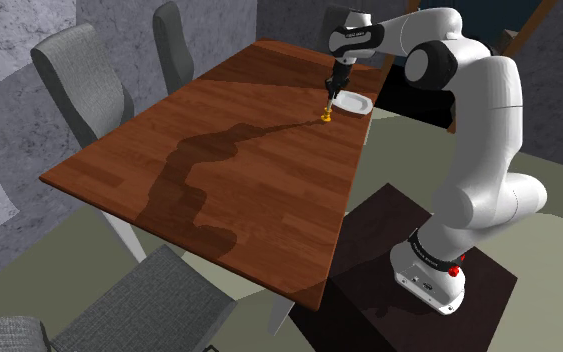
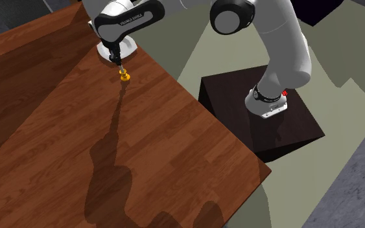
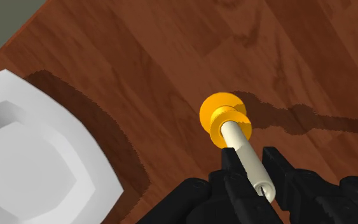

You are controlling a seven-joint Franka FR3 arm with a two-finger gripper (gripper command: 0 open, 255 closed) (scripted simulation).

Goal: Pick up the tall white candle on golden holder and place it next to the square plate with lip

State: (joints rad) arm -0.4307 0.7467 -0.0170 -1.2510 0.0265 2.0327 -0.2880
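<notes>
The black jaws are clenched on the tall white candle (image 3: 250, 159). In the wrist view one finger (image 3: 233, 170) presses each side of the upper part of its stem. Below the grip the candle runs down into its golden holder (image 3: 225, 114), a round flared base with a narrower collar. The base is down at the wood, but I cannot tell whether it rests there or hangs just clear of it.

Candle and holder are on the dark brown wooden tabletop (image 1: 239, 170). They are close to the long edge nearest the stand and toward the far corner in the shoulder view. The square plate with lip (image 3: 31, 159) is white with clipped corners and a raised rim. It lies flat just beside the holder, nearer that corner, with a narrow strip of bare wood between them. The two do not touch.

The white arm (image 1: 479, 110) rises from the dark box stand (image 1: 389, 300) and bends over the edge of the tabletop, so the jaws point down over the candle. Its long shadow (image 2: 109, 162) falls across the middle of the tabletop, away from the holder. Two grey chairs (image 1: 79, 75) stand along the opposite long edge, and a third one (image 1: 139, 300) stands at the near end.
</notes>
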